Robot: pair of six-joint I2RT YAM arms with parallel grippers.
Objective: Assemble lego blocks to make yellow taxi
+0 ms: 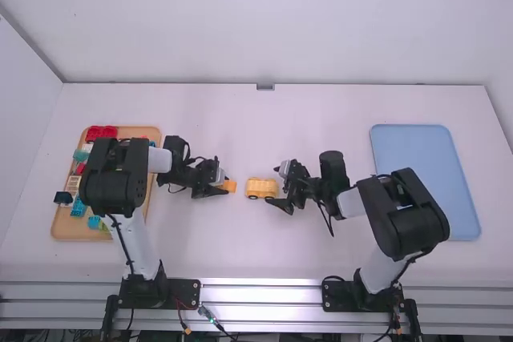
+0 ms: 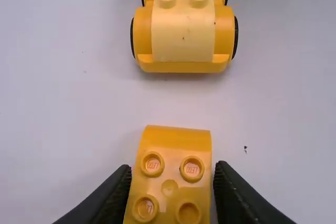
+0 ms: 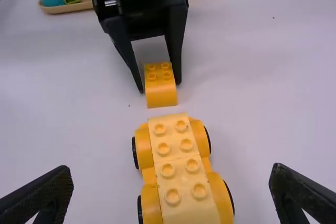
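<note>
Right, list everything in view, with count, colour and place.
Car: 1, yellow with black tyres, mid-table
Loose block: 1, orange-yellow, between the left hand's fingers
Tray blocks: several, red, blue, green and others, in the tan tray
Tan tray: 1, table's left side
Blue tray: 1, light blue, table's right side
Table: 1, white, under everything
Metal rail: silver, table's near edge
Left arm: 1, white and black
Right arm: 1, white and black
Left hand: 1, black, on the loose block
Right hand: 1, black, open, by the car
</note>
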